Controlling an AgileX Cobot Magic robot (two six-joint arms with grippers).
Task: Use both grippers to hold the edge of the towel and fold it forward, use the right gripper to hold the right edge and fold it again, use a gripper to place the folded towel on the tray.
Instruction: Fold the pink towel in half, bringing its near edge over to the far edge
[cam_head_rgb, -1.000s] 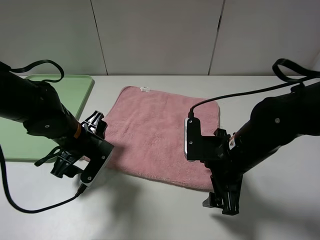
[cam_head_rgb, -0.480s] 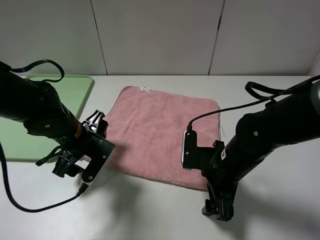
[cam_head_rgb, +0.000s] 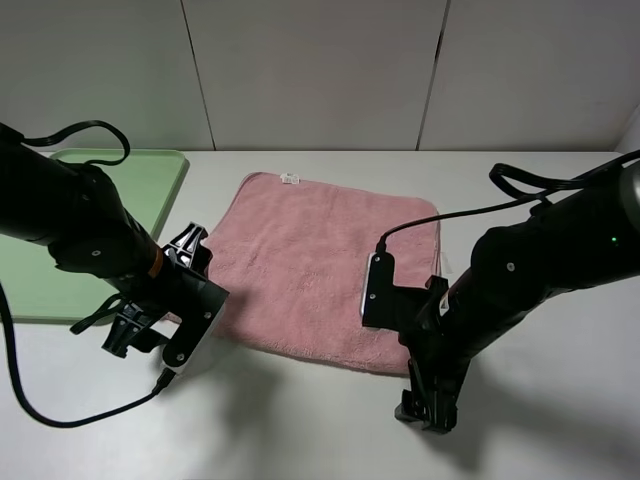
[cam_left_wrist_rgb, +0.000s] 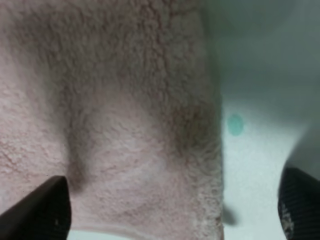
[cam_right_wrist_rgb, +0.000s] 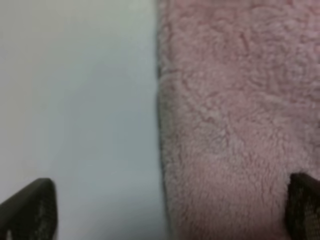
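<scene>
Down at the near side of the towel (cam_head_rgb: 320, 250), flat on the desk (cam_head_rgb: 300, 440): left tool (cam_left_wrist_rgb: 167, 207) and right tool (cam_right_wrist_rgb: 165, 207) gaping wide astride the hem (cam_right_wrist_rgb: 161, 150), poised to pinch for the forward fold.

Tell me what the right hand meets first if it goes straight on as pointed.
Probably the towel edge: the right hand straddles it, jaws open, one side over towel, the other over table. Depth unclear.
</scene>
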